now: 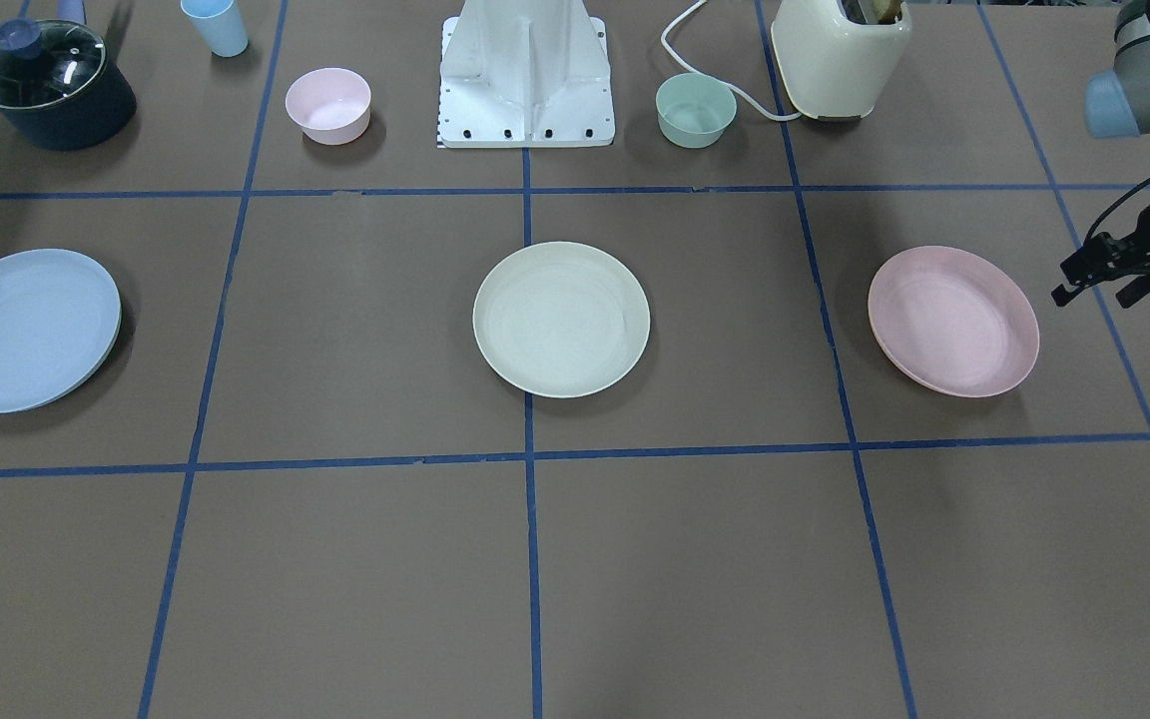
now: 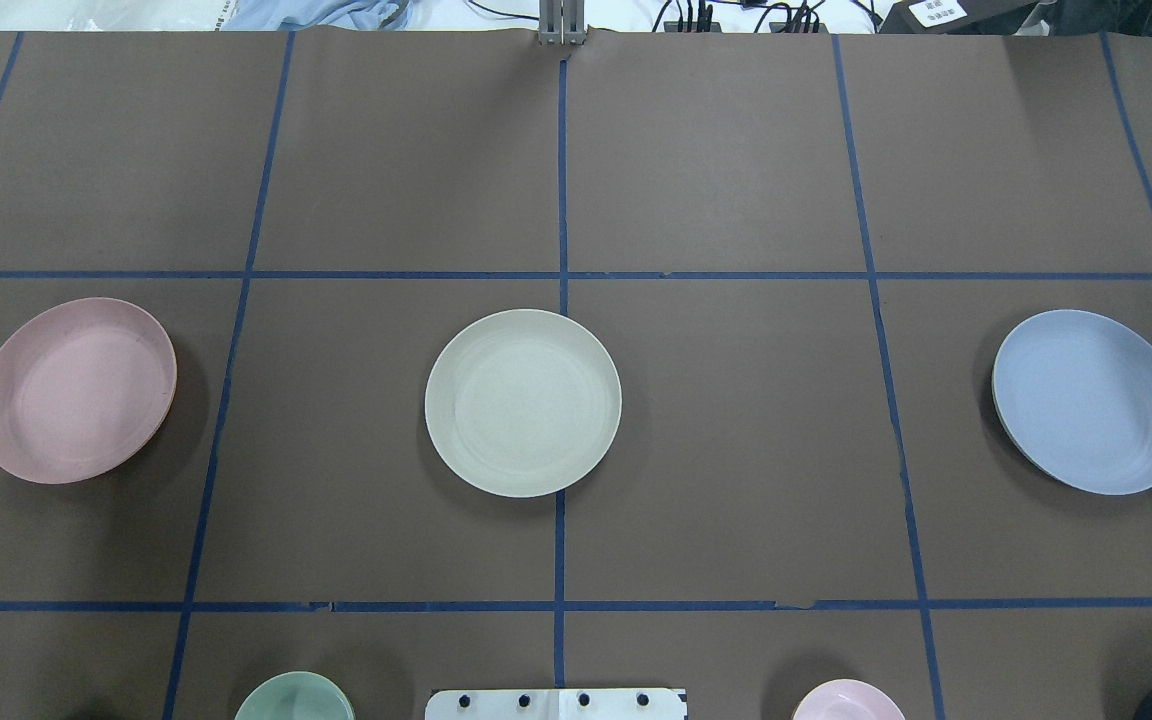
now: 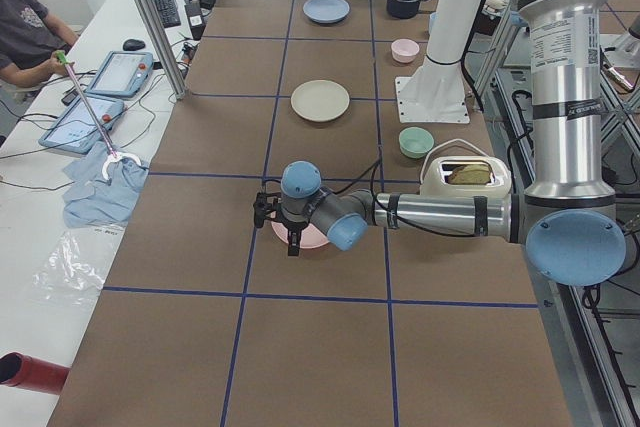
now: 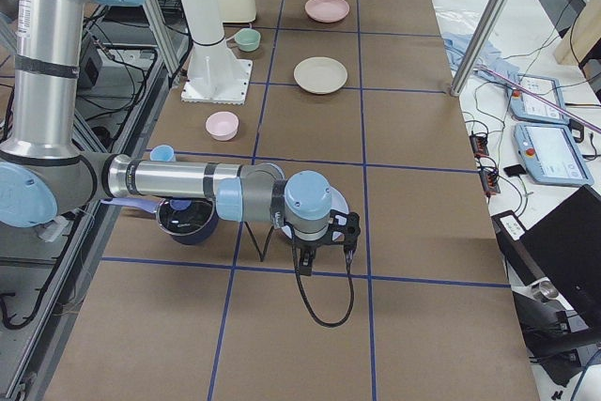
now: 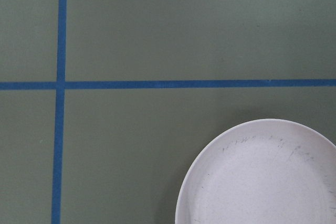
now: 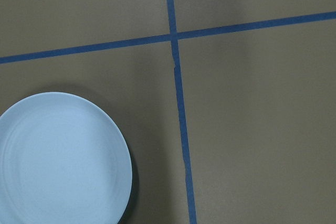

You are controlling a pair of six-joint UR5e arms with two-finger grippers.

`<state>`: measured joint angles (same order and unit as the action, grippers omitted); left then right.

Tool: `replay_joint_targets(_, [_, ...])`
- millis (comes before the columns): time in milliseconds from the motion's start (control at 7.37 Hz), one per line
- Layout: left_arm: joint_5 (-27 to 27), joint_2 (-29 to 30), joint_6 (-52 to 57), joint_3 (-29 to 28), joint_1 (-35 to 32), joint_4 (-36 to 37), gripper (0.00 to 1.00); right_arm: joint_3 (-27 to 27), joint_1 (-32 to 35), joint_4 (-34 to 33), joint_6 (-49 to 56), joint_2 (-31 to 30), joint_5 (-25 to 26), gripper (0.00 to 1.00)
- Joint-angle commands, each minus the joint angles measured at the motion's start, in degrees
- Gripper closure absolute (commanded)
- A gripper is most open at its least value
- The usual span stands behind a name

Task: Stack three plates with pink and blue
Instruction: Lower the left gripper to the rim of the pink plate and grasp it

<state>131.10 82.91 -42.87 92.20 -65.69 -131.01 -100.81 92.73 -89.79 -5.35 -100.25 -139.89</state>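
I count 3 total: 1 cream plate (image 1: 561, 320), 1 pink plate (image 1: 952, 322), 1 blue plate (image 1: 24, 330) | front view, not overhead, shows left end effector (image 1: 1092, 296) parted, empty | right end effector (image 4: 327, 249): can't tell

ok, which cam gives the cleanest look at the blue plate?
Overhead exterior: the blue plate shows whole and unobstructed. Front-facing clips it at the frame edge, right wrist crops it, exterior left has it small and far, and exterior right hides most of it behind the right arm.
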Motion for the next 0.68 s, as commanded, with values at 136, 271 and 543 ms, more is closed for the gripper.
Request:
replay_joint_targets(136, [-1.37,0.24,-4.42,-3.08,6.71,-4.07,0.05,-0.18,0.00,0.05,0.08,0.14,-0.65,0.00])
replay_joint_targets(271, [-1.37,0.24,-4.42,-3.34,6.98,-3.99,0.20,-0.18,0.00,0.05,0.08,0.14,-0.65,0.00])
replay_joint_targets(543, [-1.46,0.59,-4.15,-4.22,7.94,-3.99,0.34,-0.18,0.00,0.06,0.08,0.14,-0.65,0.00])
